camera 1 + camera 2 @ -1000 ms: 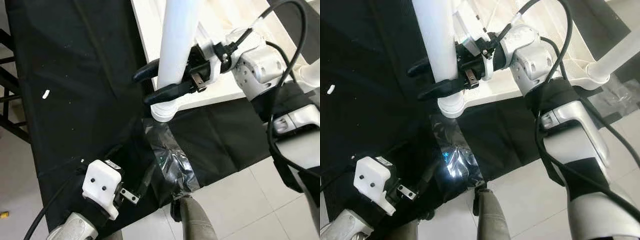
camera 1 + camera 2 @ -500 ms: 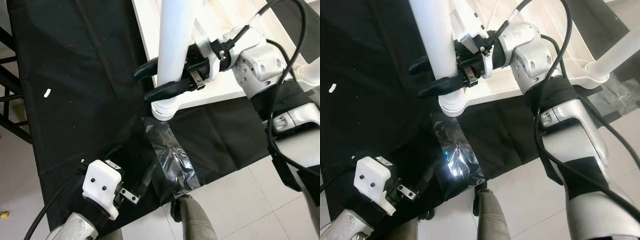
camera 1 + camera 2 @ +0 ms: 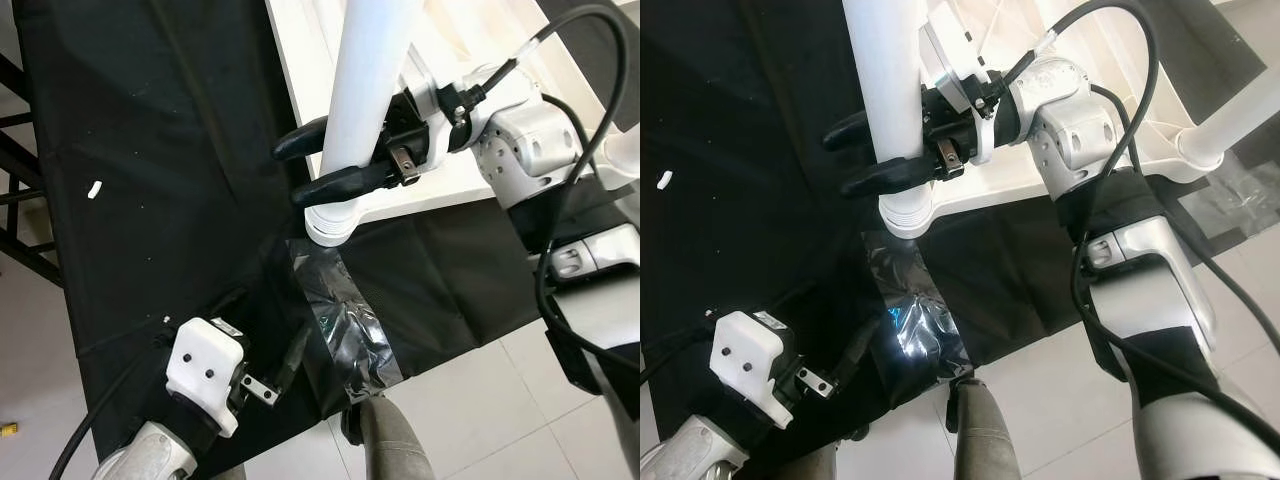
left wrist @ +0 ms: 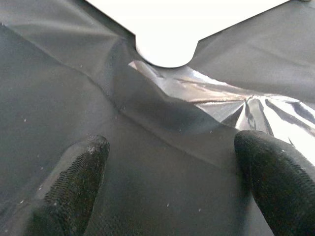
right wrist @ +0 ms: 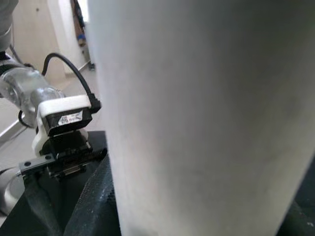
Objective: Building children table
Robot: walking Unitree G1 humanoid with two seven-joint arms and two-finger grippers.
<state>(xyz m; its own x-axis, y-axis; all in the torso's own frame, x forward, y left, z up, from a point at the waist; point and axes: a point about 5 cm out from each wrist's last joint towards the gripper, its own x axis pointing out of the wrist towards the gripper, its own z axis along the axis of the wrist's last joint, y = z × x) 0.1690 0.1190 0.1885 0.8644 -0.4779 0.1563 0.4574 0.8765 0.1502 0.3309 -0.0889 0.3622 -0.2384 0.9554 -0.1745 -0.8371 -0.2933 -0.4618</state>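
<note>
A white table leg (image 3: 362,100) stands nearly upright with its round foot (image 3: 328,224) at the near corner of the white table top (image 3: 300,70), which lies on a black cloth (image 3: 150,200). My right gripper (image 3: 290,173) is shut on the leg well above its foot, one black finger on each side. In the right wrist view the white table leg (image 5: 197,113) stands close before the camera. Low at the front left, my left gripper (image 4: 172,157) hangs open over the cloth, its fingertips (image 4: 78,167) wide apart, facing the table corner (image 4: 167,49).
A shiny taped patch (image 3: 345,320) runs down the cloth from the corner to its front edge. A second white leg (image 3: 1230,105) juts out at the right. A small white piece (image 3: 92,187) lies far left. Tiled floor (image 3: 480,400) lies in front.
The leg's upper part has leaned a little to the right, and my right arm has shifted right with it. The left gripper has stayed put.
</note>
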